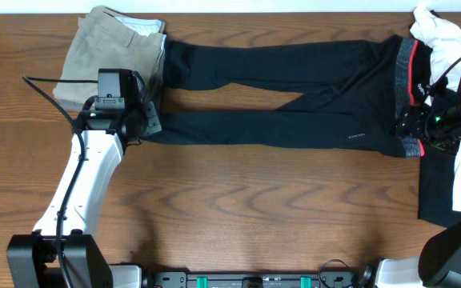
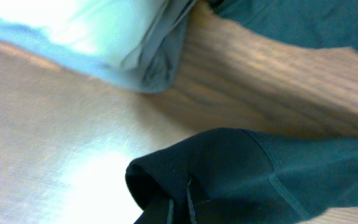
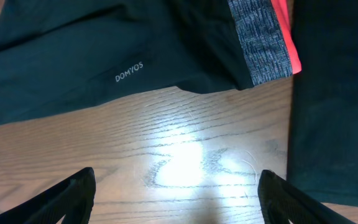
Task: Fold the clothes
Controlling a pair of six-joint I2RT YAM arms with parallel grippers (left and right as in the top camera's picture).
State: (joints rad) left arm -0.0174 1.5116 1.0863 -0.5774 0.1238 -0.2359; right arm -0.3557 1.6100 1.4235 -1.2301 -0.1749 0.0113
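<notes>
The clothes, long black leggings [image 1: 294, 88], lie flat across the far half of the table, legs pointing left and the red-and-grey waistband [image 1: 406, 88] at the right. My left gripper [image 1: 148, 122] sits at the cuff of the near leg. In the left wrist view it [image 2: 179, 210] is shut, with the black cuff [image 2: 229, 168] bunched between its jaws. My right gripper [image 1: 421, 134] hovers by the waistband's near corner. In the right wrist view it [image 3: 178, 199] is open over bare wood, just short of the leggings [image 3: 129, 37] and the waistband [image 3: 260, 43].
Folded khaki trousers [image 1: 110, 52] lie at the far left, right beside the leg ends, also seen as pale trousers [image 2: 104, 37]. A white T-shirt [image 1: 440, 34] is bunched at the far right corner. Another dark cloth [image 1: 438, 184] lies under my right arm.
</notes>
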